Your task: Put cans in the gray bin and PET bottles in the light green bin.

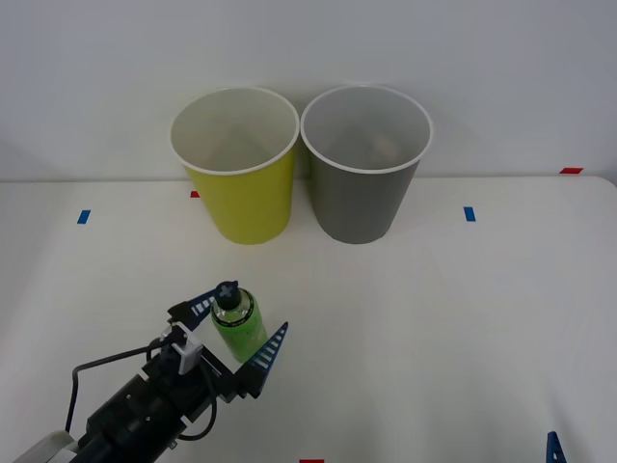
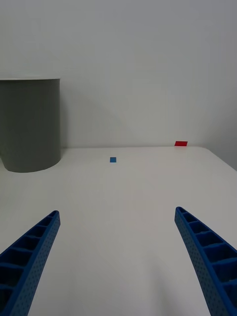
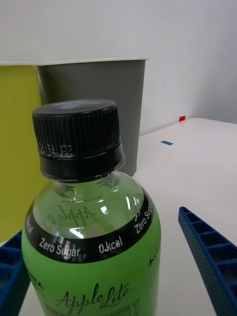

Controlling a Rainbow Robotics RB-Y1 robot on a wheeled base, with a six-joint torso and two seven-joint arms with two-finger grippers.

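Note:
A small green PET bottle [image 1: 238, 326] with a black cap [image 3: 76, 129] stands upright on the white table, in front of the bins. My left gripper [image 1: 249, 312] is open, with one blue finger on each side of the bottle and a gap showing beside it in the left wrist view. Behind it stand the light green bin [image 1: 241, 198] on the left and the gray bin [image 1: 362, 198] on the right, touching at the rims. My right gripper [image 2: 117, 213] is open and holds nothing, raised over the table's near right corner. Cans are out of view.
Small blue tape marks [image 1: 469, 213] and red tape marks [image 1: 571, 171] lie on the white table [image 1: 434, 318]. A plain wall rises right behind the bins. Open tabletop stretches to the right of the bottle and in front of the gray bin [image 2: 29, 128].

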